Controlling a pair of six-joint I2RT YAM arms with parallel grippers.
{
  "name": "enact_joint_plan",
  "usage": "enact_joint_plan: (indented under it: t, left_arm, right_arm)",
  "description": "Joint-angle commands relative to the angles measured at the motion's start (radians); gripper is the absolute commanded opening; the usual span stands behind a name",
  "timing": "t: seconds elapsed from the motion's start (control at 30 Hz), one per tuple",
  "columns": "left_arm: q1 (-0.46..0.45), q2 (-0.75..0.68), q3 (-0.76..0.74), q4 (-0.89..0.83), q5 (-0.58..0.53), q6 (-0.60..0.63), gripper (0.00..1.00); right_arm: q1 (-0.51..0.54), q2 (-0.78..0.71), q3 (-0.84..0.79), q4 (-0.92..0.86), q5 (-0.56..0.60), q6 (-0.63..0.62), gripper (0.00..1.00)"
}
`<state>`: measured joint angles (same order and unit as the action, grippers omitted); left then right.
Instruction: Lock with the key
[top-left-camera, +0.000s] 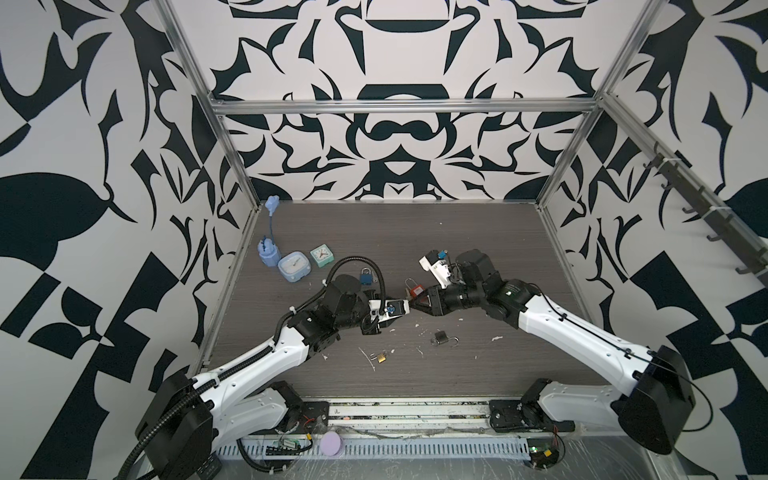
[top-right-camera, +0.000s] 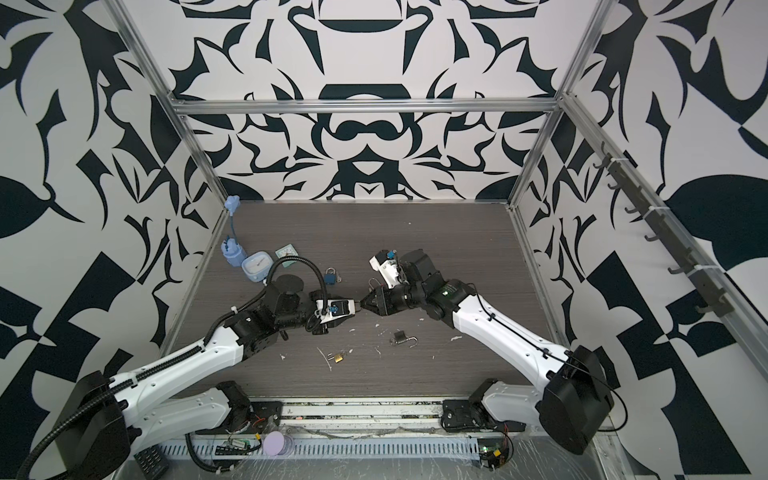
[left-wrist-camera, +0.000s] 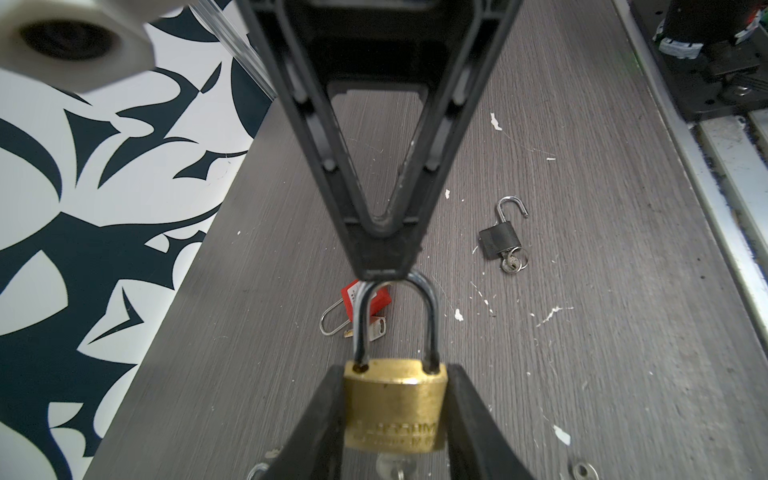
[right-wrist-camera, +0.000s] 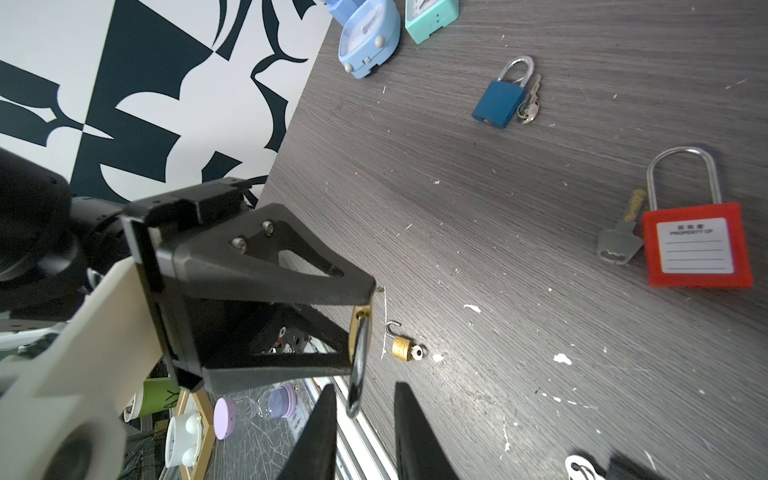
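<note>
The left gripper (left-wrist-camera: 395, 372) is clamping the squat brass body of a gold-coloured padlock with a steel shackle (left-wrist-camera: 395, 411), one black finger pressing on each side of it. It is holding the padlock up off the grey wood-grain table (top-left-camera: 478, 249) near the middle, where the two arms are meeting tip to tip in both top views. The right gripper (right-wrist-camera: 363, 388) is facing it from the opposite side. Its jaws are standing narrowly apart and straddling the top bow of the shackle (left-wrist-camera: 432, 316), which is lying close to one finger with a gap showing to the other. A red plastic padlock with a white label (right-wrist-camera: 696, 249) is lying flat on the table just beyond the meeting point, with a grey key (right-wrist-camera: 619, 245) touching it. A blue padlock (right-wrist-camera: 498, 104) is resting farther back. Nearer the front, a black padlock with its shackle swung open (left-wrist-camera: 496, 241) and a tiny brass padlock (right-wrist-camera: 401, 347) are lying apart from each other.
</note>
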<state>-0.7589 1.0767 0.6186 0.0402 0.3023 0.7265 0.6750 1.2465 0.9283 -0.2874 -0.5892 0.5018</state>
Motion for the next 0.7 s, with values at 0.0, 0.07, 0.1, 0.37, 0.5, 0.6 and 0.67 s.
enact_joint_plan:
  t: [0.0, 0.07, 0.1, 0.37, 0.5, 0.6, 0.67]
  left_arm:
    - [-0.003, -0.003, 0.035, 0.018, 0.009, 0.009, 0.0]
    - [-0.003, -0.001, 0.036, 0.018, 0.011, 0.007, 0.0]
    - [-0.003, -0.002, 0.037, 0.019, 0.011, 0.005, 0.0]
    - [-0.01, 0.014, 0.053, 0.021, -0.014, -0.006, 0.0]
    - [-0.02, 0.015, 0.051, 0.04, -0.037, -0.007, 0.0]
    - [-0.028, 0.018, 0.05, 0.057, -0.052, -0.007, 0.0]
    - [-0.031, 0.019, 0.047, 0.078, -0.063, -0.011, 0.0]
  right_arm:
    - [0.006, -0.005, 0.015, 0.019, -0.02, -0.009, 0.27]
    - [0.006, -0.001, 0.014, 0.023, -0.023, -0.011, 0.26]
    - [0.008, -0.001, 0.014, 0.026, -0.023, -0.011, 0.26]
    - [0.019, 0.019, 0.015, 0.046, -0.032, -0.002, 0.1]
    - [0.018, 0.029, 0.013, 0.054, -0.034, 0.006, 0.0]
    - [0.02, 0.035, 0.01, 0.063, -0.037, 0.015, 0.0]
    - [0.019, 0.04, 0.01, 0.063, -0.039, 0.017, 0.0]
